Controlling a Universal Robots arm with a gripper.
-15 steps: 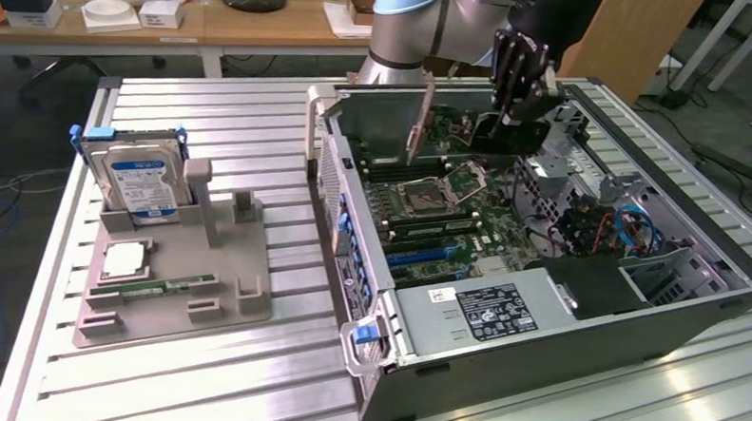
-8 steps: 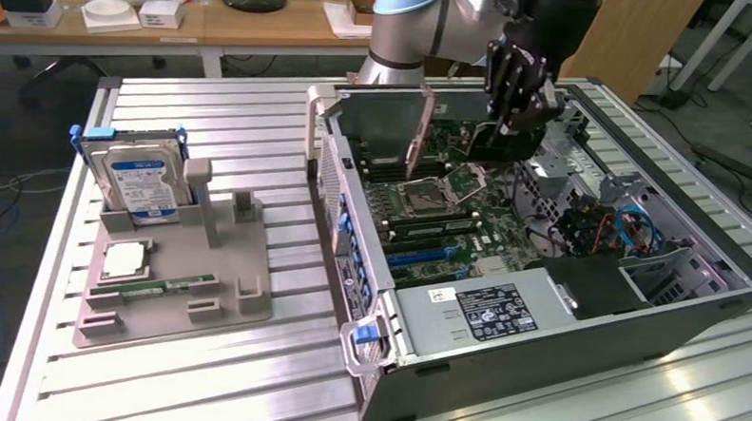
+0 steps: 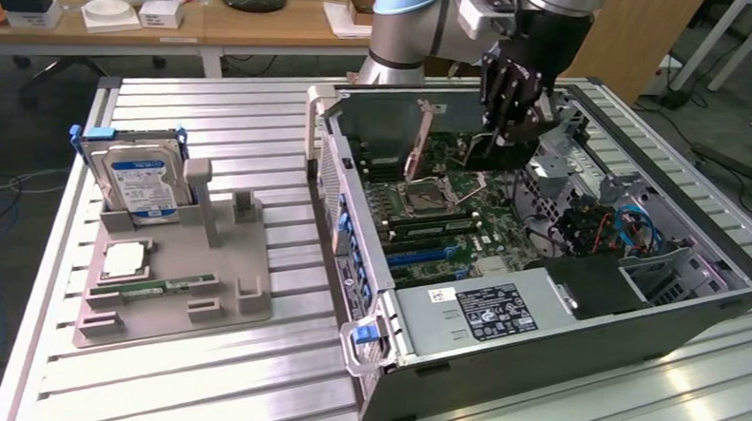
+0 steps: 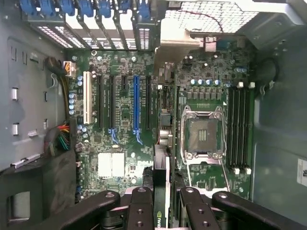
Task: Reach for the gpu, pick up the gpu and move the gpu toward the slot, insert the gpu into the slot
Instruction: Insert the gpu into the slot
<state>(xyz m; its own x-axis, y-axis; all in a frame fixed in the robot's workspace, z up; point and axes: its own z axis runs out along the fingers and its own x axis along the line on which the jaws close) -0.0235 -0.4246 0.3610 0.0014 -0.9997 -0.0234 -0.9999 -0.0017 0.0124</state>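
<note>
My gripper [image 3: 509,121] hangs inside the open computer case [image 3: 676,319], above the motherboard [image 3: 478,215]. It is shut on the gpu [image 3: 491,155], which hangs below the fingers as a dark card. In the wrist view the gpu [image 4: 161,143] shows edge-on between my two fingers [image 4: 141,208], with its silver bracket [image 4: 180,45] at the far end near the case's rear wall. The long blue slot [image 4: 136,103] lies on the board just beside the card's edge, not under it. The card is above the board and is not seated.
The CPU socket [image 4: 204,134] and memory slots [image 4: 240,124] lie on the card's other side. A grey fixture [image 3: 176,268] on the exterior view's left holds a hard drive [image 3: 142,181] and a memory stick [image 3: 170,285]. The power supply [image 3: 486,310] fills the case's near end.
</note>
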